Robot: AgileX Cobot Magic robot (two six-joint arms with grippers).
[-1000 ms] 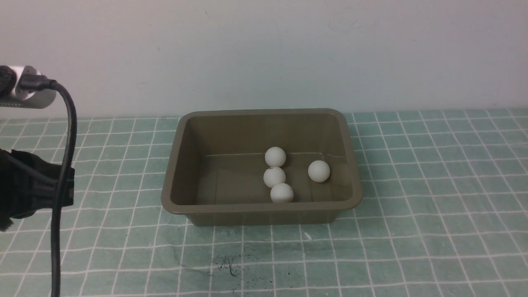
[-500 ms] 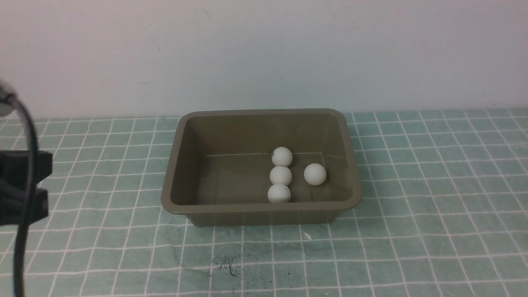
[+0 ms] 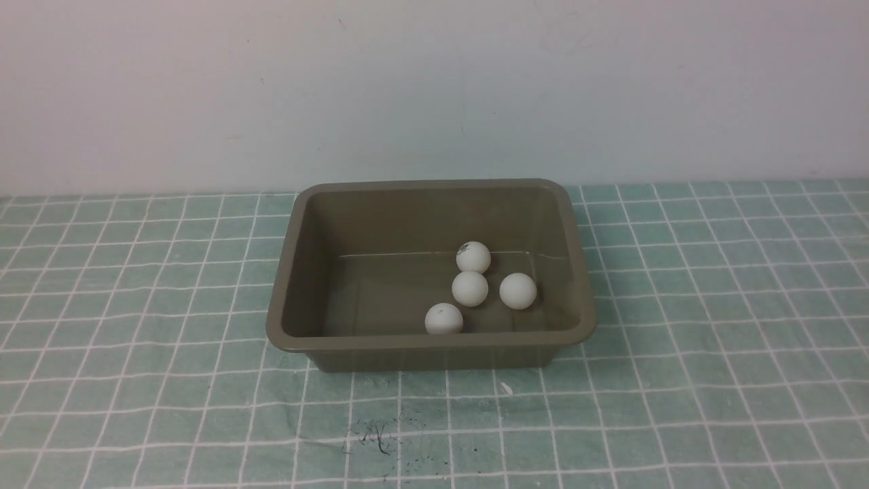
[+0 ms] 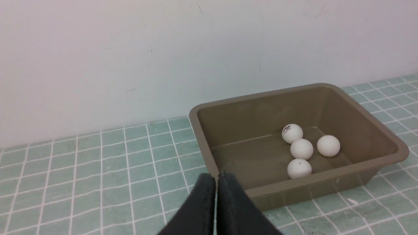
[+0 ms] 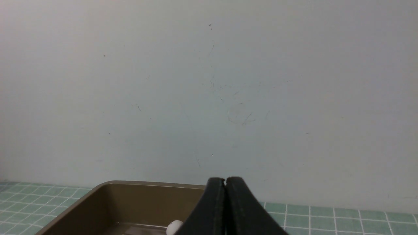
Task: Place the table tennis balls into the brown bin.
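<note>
Finding: all four table tennis balls (image 3: 470, 288) lie inside the brown bin (image 3: 434, 343), spread between 1 and 6 o'clock of its floor's centre. None is seen on the desk (image 3: 136, 380), so the task is judged complete. The bin stands mouth up, its long axis running 9 to 3 o'clock. The left hand (image 4: 215, 178) and right hand (image 5: 225, 179) are pressed together and empty.

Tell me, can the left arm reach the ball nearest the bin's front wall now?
Probably yes: the bin is open on top and nothing covers that ball. The left fingers are shut, though, and must open first.
</note>
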